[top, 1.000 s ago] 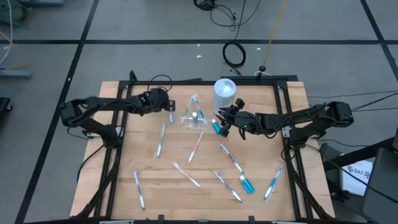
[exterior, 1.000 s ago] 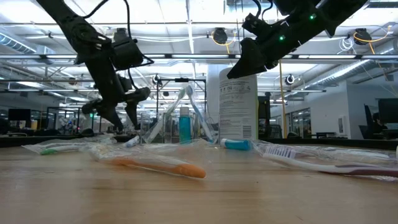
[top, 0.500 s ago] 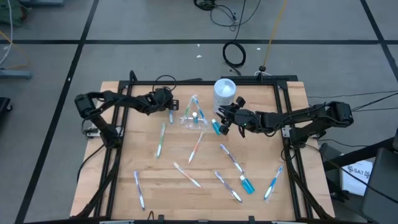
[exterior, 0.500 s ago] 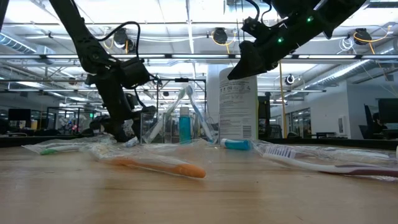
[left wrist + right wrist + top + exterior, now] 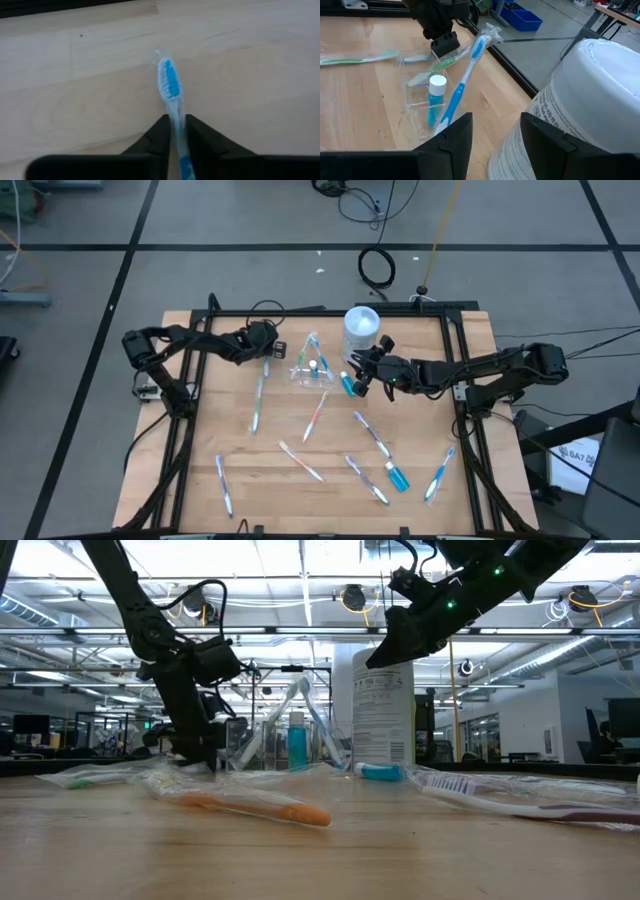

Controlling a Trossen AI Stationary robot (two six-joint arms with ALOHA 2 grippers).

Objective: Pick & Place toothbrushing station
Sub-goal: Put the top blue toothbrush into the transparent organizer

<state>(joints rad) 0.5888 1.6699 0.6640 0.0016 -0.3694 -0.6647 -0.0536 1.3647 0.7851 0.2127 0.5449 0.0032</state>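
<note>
A clear plastic cup [image 5: 310,370] stands at the table's far middle with two toothbrushes and a blue tube leaning in it. Just left of it, my left gripper [image 5: 267,358] is low over the table and shut on a blue-and-white toothbrush [image 5: 168,82] in clear wrap. My right gripper [image 5: 360,372] hangs open above the table beside the white canister [image 5: 361,328], with nothing between its fingers [image 5: 452,135]. A blue tube [image 5: 348,384] lies under it. Several more toothbrushes lie scattered on the near half of the table. My left gripper pinches the toothbrush's neck [image 5: 176,120], just behind the bristle head, between its two fingers [image 5: 159,134]. The fingers slant down from the table's left side and lie along the brush. The head [image 5: 167,80] sticks out past the fingertips, close over the wood.
Loose toothbrushes include a green one [image 5: 257,405], an orange one [image 5: 316,415] and blue ones [image 5: 224,483] [image 5: 440,473] [image 5: 370,435]. Another blue tube [image 5: 398,477] lies near the front right. Black frame rails [image 5: 185,430] run along the table's sides.
My left gripper has come down to the table and a little toward the cup, and its fingers have shut on the toothbrush. My right gripper has kept still.
</note>
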